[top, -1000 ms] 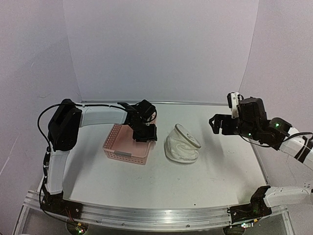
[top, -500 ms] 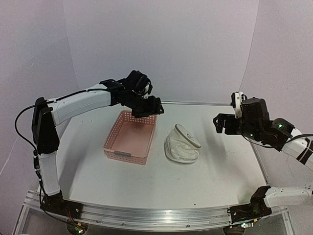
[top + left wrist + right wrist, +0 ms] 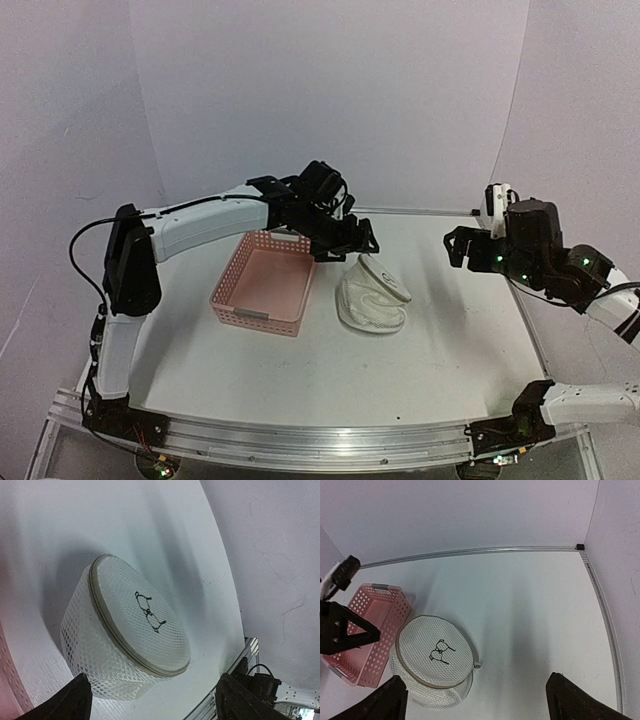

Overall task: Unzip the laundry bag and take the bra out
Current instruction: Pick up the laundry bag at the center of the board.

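Hovering near laundry bag beside pink basket, left fingers wide; right fingers wide, well apart.

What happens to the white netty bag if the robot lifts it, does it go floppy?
The laundry bag would probably sag: its mesh sides slump below the hooped top. That hoop looks stiff, so the face likely stays round. It seems light, being mostly net.

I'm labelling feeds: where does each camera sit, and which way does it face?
Top external: above, behind the arms, facing the table; left tool, right tool show.
Left wrist: on left arm, facing down at laundry bag; own fingertips show.
Right wrist: on right arm, facing laundry bag and basket; own fingertips show.
All three share the laundry bag.
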Controlling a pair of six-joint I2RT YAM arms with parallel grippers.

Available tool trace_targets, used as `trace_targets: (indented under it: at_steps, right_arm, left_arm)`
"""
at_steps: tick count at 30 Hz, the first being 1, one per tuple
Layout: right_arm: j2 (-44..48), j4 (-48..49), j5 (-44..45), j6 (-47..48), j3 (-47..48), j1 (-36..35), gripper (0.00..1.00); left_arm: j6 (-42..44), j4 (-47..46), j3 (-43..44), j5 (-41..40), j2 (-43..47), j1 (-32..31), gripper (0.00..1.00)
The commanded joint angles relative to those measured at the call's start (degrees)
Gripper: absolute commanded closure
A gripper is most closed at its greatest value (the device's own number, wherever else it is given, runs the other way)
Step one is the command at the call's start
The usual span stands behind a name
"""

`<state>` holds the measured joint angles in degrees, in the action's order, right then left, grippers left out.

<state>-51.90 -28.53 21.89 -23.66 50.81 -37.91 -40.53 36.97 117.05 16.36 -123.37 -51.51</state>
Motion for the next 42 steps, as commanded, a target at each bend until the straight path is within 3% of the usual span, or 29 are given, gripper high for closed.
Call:
trace_targets:
  at_steps: [1, 10, 15, 31, 42]
  right_arm:
    - [0.8, 0.6, 0.5, -0.8, -0.9, -0.1, 0.02]
    - [1.6, 0.6, 0.2, -1.3, -2.1, -0.1, 0.02]
    - [1.7, 0.7, 0.1, -1.5, -2.8, -0.1, 0.02]
    - [3.8, 1.8, 0.2, -2.1, -5.0, -0.1, 0.02]
    - [2.9, 2.3, -3.6, -0.4, -4.4, -0.1, 0.02]
  left_arm:
    - [-2.3, -2.0, 3.6, 1.0, -2.9, 0.2, 0.15]
    - [-3.5, -2.8, 8.4, 4.5, -9.3, 0.2, 0.23]
    - [-3.8, -2.9, 9.7, 5.6, -10.9, 0.2, 0.32]
    - [-2.7, -3.8, 5.0, 7.4, -8.9, 0.1, 0.99]
    - [2.5, -5.8, -1.6, 9.6, -0.7, -0.5, 1.00]
